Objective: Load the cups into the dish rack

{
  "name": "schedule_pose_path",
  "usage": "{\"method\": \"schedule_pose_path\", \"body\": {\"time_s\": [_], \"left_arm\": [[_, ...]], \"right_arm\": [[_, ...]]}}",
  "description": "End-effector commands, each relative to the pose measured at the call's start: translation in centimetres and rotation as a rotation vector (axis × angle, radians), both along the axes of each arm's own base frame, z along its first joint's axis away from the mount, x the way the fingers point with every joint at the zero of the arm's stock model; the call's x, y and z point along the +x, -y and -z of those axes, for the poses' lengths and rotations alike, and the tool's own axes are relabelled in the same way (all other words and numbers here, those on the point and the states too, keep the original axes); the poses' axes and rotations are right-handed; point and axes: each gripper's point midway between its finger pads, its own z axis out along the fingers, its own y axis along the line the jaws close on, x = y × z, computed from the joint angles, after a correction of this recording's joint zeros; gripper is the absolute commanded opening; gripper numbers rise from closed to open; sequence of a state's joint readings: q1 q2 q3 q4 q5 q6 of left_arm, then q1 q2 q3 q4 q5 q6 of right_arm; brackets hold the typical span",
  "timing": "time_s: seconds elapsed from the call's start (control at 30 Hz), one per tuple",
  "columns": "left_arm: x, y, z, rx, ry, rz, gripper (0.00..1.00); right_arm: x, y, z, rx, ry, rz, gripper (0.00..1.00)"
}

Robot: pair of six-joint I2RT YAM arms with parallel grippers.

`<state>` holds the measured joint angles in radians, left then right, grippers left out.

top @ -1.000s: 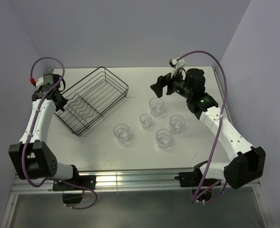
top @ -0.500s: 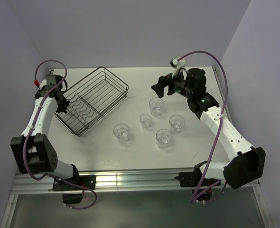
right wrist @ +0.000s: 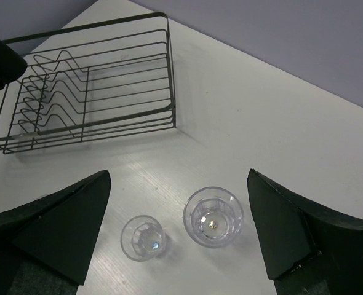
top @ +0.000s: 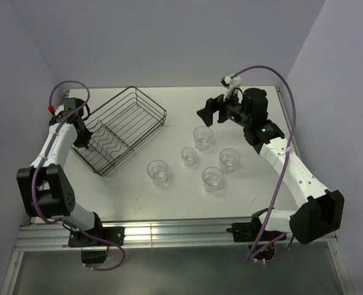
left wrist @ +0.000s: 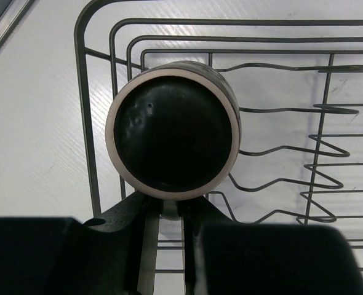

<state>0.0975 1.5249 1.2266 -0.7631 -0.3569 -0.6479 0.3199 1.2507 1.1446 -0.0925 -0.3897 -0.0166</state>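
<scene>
Dark brown mug [left wrist: 172, 132], tipped sideways, hangs over one end of the dish rack [left wrist: 261, 22], clenched by the left tool [left wrist: 169, 212], apparently at its handle, for lowering in, while the right tool [right wrist: 178, 227], spread wide, waits above two glass tumblers [right wrist: 213, 216] on the worktop [right wrist: 261, 123].

On the table [top: 243, 196], rear left: dish rack [top: 148, 100], set slantwise. Over its left end, inside the line of the rim, mug [left wrist: 172, 132] on its side, pinched in the left hand [left wrist: 169, 212]. Right of the rack, five tumblers standing on the table, all apart: rearmost tumbler [top: 203, 136]; before it to the left, second tumbler [top: 189, 155]; before it to the right, third tumbler [top: 229, 160]; nearest the front edge, fourth tumbler [top: 212, 178]; leftmost, nearest the rack's front corner, fifth tumbler [top: 158, 171]. Above the table, just behind the rearmost, right hand [top: 207, 114].
</scene>
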Motion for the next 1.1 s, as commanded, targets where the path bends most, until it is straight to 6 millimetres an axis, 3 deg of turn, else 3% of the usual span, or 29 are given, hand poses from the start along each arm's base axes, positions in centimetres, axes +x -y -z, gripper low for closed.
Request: {"method": "schedule_pose_path", "body": {"time_s": [0.0,0.57,1.07], "left_arm": [[1.3,-0.6,-0.7,0.028,0.049,-0.017,0.00],[1.4,-1.7,1.9,0.011,-0.026,-0.049,0.00],[1.7,-1.4,3.4,-0.018,-0.053,-0.036,0.00]], "right_arm": [[0.4,0.0,-1.1,0.009,0.028,-0.006,1.00],[0.6,-0.2,-0.6,0.009,0.019,-0.016,0.99],[0.8,-0.2,-0.2,0.006,0.012,-0.018,0.99]]}}
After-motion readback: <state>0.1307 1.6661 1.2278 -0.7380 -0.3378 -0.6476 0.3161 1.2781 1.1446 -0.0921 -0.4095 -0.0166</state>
